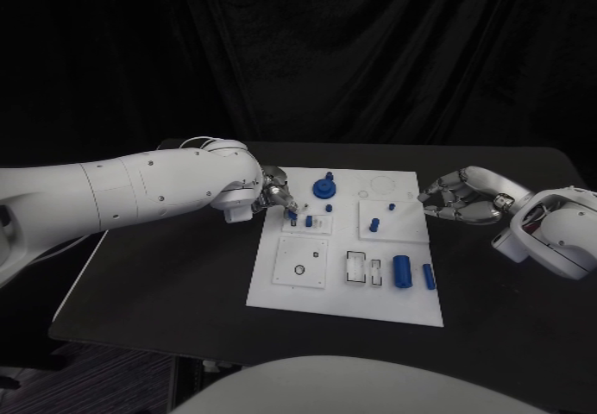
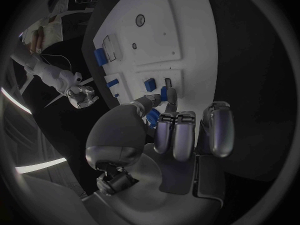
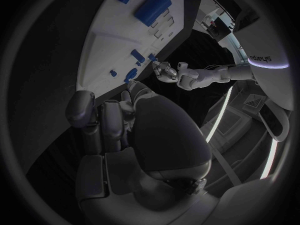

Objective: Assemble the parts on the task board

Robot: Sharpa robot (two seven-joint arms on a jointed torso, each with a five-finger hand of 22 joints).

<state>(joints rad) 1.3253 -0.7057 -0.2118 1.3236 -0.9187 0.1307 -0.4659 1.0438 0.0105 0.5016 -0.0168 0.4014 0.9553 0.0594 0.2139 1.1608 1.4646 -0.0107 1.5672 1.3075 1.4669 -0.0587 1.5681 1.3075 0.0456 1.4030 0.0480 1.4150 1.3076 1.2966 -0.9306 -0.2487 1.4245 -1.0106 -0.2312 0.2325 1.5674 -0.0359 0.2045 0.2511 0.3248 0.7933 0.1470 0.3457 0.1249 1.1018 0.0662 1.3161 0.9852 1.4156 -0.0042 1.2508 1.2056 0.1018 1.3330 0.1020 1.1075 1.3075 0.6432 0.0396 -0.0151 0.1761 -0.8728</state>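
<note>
Parts (image 1: 402, 270) dot the task board (image 1: 298, 293); left hand (image 1: 276, 195) pinches one, right hand (image 1: 458, 198) curled empty.

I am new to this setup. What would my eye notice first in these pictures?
First the white board in the middle of the black table, dotted with blue parts. Then the left hand, over the board's far left corner, fingertips at a small part. The right hand hovers beyond the board's right edge.
</note>
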